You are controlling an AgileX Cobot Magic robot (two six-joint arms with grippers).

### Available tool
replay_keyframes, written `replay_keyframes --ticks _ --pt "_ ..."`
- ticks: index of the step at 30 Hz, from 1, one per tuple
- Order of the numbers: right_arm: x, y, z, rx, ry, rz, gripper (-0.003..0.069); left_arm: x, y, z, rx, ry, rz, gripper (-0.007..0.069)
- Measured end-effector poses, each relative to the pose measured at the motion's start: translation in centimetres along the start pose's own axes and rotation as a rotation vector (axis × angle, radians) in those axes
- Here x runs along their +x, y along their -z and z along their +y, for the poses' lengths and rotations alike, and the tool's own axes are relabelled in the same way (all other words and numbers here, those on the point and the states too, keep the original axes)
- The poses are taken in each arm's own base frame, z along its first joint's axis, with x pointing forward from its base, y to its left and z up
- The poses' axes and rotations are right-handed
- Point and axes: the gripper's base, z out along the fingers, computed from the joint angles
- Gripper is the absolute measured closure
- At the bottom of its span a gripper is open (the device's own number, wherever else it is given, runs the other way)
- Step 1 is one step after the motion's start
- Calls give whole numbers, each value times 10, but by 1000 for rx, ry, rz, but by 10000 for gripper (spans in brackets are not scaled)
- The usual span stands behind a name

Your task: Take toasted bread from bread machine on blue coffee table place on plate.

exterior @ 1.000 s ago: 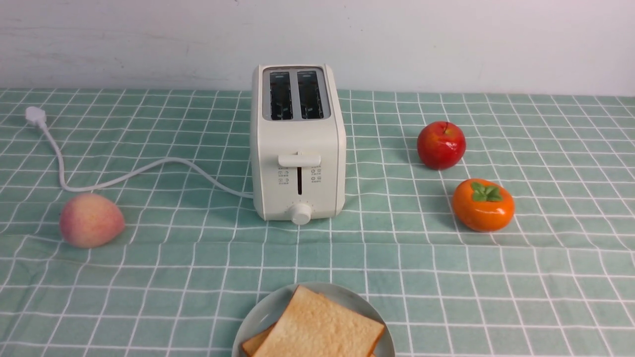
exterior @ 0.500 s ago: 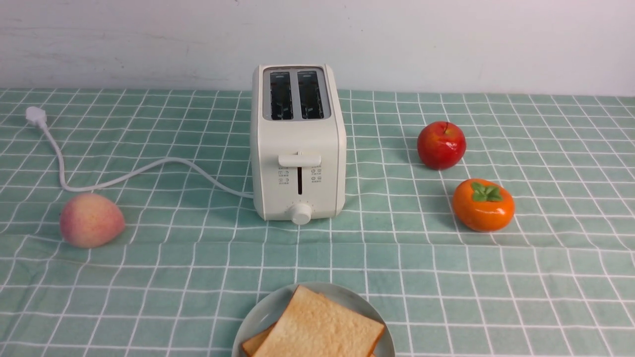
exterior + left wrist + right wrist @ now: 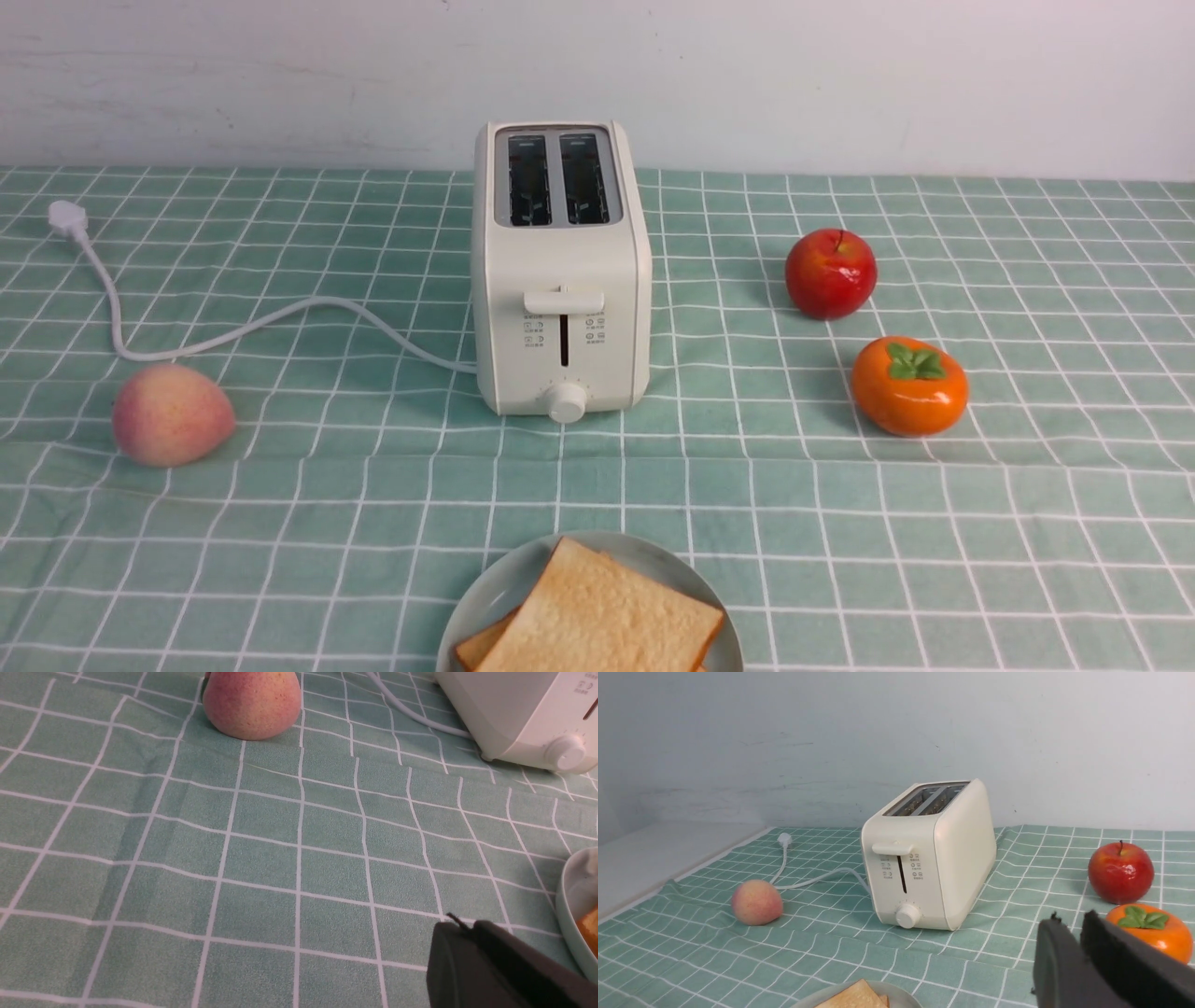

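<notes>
The toasted bread (image 3: 597,616) lies as two overlapped slices on the plate (image 3: 490,583), at the near edge of the bench (image 3: 280,523) between the arms. The top slice is turned with a corner toward the bread machine (image 3: 560,280), whose two slots look empty. The left fingers (image 3: 448,961) are pressed together on nothing, just beside the plate rim and seemingly the nearer. The right fingers (image 3: 1059,961) are all but closed and bare, farther back. Nothing in the front view has shifted over the last second.
</notes>
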Motion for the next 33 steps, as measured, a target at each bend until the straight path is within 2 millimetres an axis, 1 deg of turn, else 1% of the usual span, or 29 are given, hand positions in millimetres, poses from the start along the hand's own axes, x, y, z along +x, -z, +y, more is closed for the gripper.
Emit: replay_keyframes --ticks 3,5,7,8,9,10,11,13,14,15,19,24,33 --pt "1 0 0 -4 -12 4 578 0 0 0 0 0 1 596" --pt "6 -2 -1 11 -10 16 575 0 0 0 -1 0 2 594" --pt "18 -5 -6 79 -1 42 573 0 0 0 -1 0 2 592" --pt "29 -7 -10 135 0 68 571 0 0 0 -1 0 2 589" --pt "30 -7 -11 154 0 70 571 0 0 0 -1 0 2 589" --pt "46 -9 -17 228 -13 105 570 0 0 0 -1 0 2 588" --pt "57 -10 -22 282 -29 128 570 0 0 0 -1 0 3 587" --pt "76 -10 -30 370 -55 170 568 0 0 0 -1 0 3 587" --pt "88 -9 -35 445 -68 208 566 0 0 0 -1 0 3 586" --pt "94 -7 -38 494 -79 247 565 0 0 0 -1 0 3 585" --pt "94 -5 -42 577 -55 250 561 0 0 0 -1 0 3 578" --pt "94 -4 -43 579 12 269 554 0 0 0 -1 0 3 571" --pt "94 -4 -43 580 20 273 552 0 0 0 -1 0 3 560"
